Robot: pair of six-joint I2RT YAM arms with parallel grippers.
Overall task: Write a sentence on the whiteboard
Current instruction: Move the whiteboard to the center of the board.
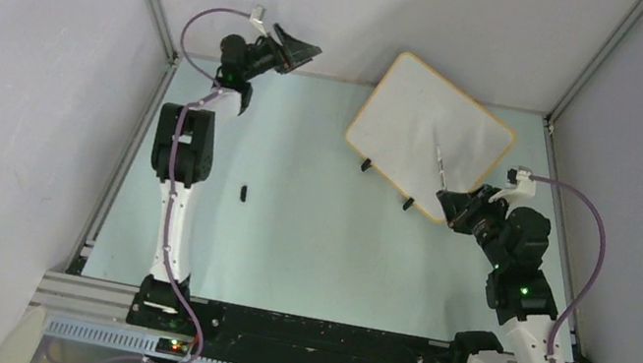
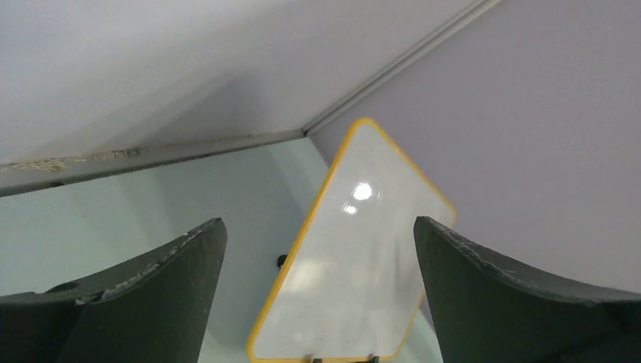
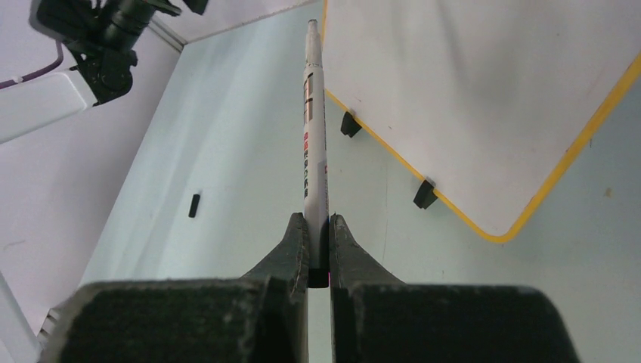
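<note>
The whiteboard (image 1: 427,125), white with an orange-tan rim and two black feet, stands tilted at the back right of the table. It also shows in the left wrist view (image 2: 355,265) and the right wrist view (image 3: 469,98). Its face is blank; no sentence shows on it. My right gripper (image 3: 317,227) is shut on a white marker (image 3: 314,113), which points up toward the board's left part. In the top view the marker (image 1: 438,157) lies over the board's face. My left gripper (image 1: 296,47) is open and empty, raised at the back left, facing the board.
A small black cap (image 1: 243,193) lies on the pale green table left of centre; it also shows in the right wrist view (image 3: 194,205). Grey walls close in the back and both sides. The black arm bases stand at the near edge.
</note>
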